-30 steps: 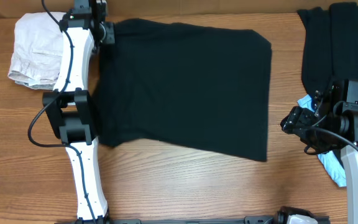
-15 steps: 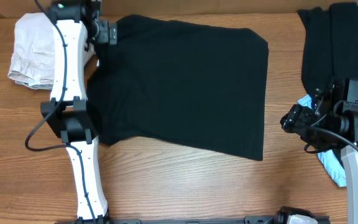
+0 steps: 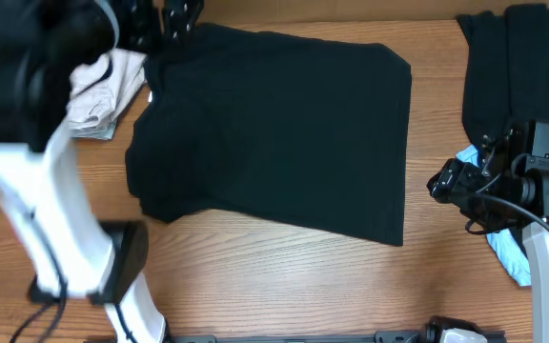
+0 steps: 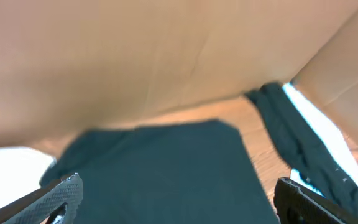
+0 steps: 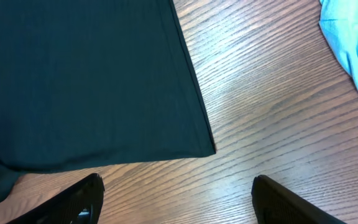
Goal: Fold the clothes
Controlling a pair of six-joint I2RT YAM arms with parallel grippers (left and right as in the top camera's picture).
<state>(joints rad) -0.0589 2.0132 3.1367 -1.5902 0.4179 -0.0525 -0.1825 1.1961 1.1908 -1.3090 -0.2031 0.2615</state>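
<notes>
**Left arm (image 3: 36,210) rose off the black garment (image 3: 274,133)**

Since a second ago the left arm had swung up toward the overhead camera, now filling the left of that frame as a large blur. Its claw, earlier pinched at the garment's upper-left corner, had let go. The garment's left edge had spread further left. The right arm had hardly shifted.

The left claw (image 4: 179,190) stood released. In its wrist view the fingers (image 4: 61,196) sat wide apart at the bottom corners, nothing between them, with the black garment below. The right claw (image 5: 179,196) was also released and empty. It hung over bare wood just beside the garment's lower-right corner, touching nothing.

The black garment lay spread across the middle of the wood-grain surface (image 3: 284,276). A beige garment (image 3: 98,95) lay at upper left, partly hidden by the arm. A pile of black clothes (image 3: 503,67) sat at upper right, with a light-blue garment (image 3: 508,257) showing below it behind the right arm. Tan panels (image 4: 166,56) stood behind the surface.
</notes>
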